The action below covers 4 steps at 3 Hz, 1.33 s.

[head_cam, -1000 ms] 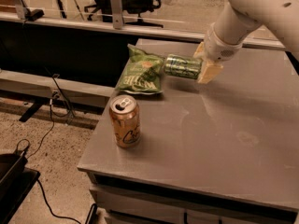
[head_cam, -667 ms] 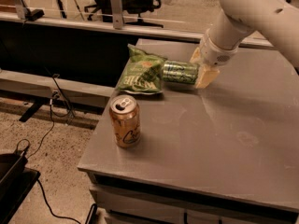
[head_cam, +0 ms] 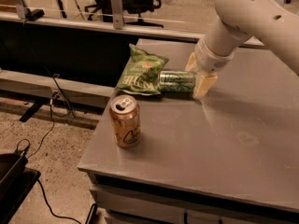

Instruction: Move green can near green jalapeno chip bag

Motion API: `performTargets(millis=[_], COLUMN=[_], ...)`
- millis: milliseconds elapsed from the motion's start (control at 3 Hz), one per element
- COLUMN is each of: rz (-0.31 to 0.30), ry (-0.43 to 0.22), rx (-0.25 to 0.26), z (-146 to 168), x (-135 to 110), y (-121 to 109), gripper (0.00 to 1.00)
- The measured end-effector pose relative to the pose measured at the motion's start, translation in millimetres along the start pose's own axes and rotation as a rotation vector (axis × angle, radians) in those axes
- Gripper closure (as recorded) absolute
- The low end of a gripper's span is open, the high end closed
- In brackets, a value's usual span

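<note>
Since a second ago the white arm has slid left and a bit forward, taking the small dark-green metal drink can (head_cam: 176, 80) with it, so the can's left end now touches the crinkled light-green chip bag (head_cam: 140, 71). The can lies on its side, long axis running left-right across the smooth grey counter (head_cam: 224, 139), with pale scribbles on its side. The bag is puffy with white lettering, near the counter's back-left corner. The gripper (head_cam: 198, 74) sits at the can's right end, its two cream wedge-shaped fingers (head_cam: 204, 84) opening around it, one behind, one in front. A gold-orange can (head_cam: 125, 121) with black script stands upright, apart, front-left.
</note>
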<state>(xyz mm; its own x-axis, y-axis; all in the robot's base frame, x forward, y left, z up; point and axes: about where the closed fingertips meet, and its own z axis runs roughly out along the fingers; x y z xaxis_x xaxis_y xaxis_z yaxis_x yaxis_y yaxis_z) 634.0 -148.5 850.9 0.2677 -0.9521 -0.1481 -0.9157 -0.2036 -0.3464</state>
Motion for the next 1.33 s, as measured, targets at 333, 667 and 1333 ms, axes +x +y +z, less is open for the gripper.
performTargets(millis=[333,667,1333], rz=[-0.02,-0.027,0.007], ry=[-0.003,-0.004,-0.168], rx=[0.0,-0.001,0.06], z=[0,0,-50], x=[-6,-8,42], y=[5,7,8], gripper=[0.0,0.0,0.0])
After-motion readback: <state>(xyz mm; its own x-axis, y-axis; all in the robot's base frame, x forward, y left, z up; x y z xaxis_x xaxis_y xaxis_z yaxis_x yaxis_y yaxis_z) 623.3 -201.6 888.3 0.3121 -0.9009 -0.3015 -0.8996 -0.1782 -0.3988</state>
